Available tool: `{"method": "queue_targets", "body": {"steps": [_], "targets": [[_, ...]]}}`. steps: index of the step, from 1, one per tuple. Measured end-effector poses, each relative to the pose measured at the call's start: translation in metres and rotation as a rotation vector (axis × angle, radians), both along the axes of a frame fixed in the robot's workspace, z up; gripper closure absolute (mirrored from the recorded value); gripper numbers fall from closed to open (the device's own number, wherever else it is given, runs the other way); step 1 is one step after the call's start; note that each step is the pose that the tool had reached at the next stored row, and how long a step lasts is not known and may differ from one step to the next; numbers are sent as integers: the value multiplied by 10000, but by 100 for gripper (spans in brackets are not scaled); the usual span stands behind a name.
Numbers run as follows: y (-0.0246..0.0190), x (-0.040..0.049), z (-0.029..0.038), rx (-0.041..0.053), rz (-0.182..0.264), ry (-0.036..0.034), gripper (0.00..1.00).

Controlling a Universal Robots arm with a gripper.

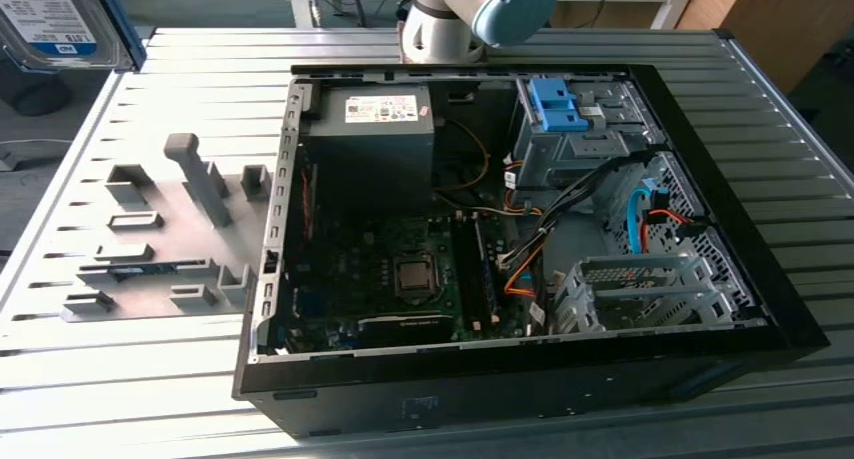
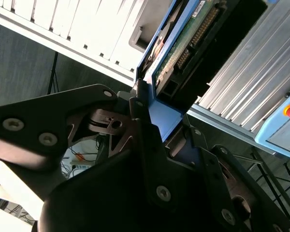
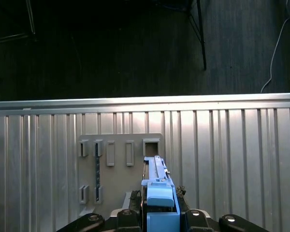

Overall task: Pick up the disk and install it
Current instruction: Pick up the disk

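The disk (image 1: 51,21), silver with a white-and-blue label and a blue frame, hangs high above the table at the exterior view's far left. In the second wrist view my gripper (image 2: 152,123) is shut on the disk's blue frame, and the disk's green circuit board (image 2: 186,41) faces the camera. In the first wrist view the blue frame of the disk (image 3: 159,191) stands edge-on between my fingers (image 3: 128,215), above the grey fixture plate (image 3: 117,166).
An open black computer case (image 1: 747,269) lies on the ribbed metal table (image 1: 160,379). Inside it are a grey power supply (image 1: 374,129), a blue bracket (image 1: 558,104) in the drive cage, cables and the motherboard. The fixture plate (image 1: 160,239) carries grey holders.
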State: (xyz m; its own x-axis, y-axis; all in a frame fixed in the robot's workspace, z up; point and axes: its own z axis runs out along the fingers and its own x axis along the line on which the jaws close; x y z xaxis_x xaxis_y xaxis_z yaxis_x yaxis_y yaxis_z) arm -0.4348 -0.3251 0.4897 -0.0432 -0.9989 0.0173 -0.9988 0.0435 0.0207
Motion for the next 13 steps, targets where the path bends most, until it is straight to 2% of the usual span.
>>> {"method": "queue_targets", "body": {"steps": [7,13], "targets": [[0,1,2,0,0,1,63],[0,42,2,0,0,2,63]]}}
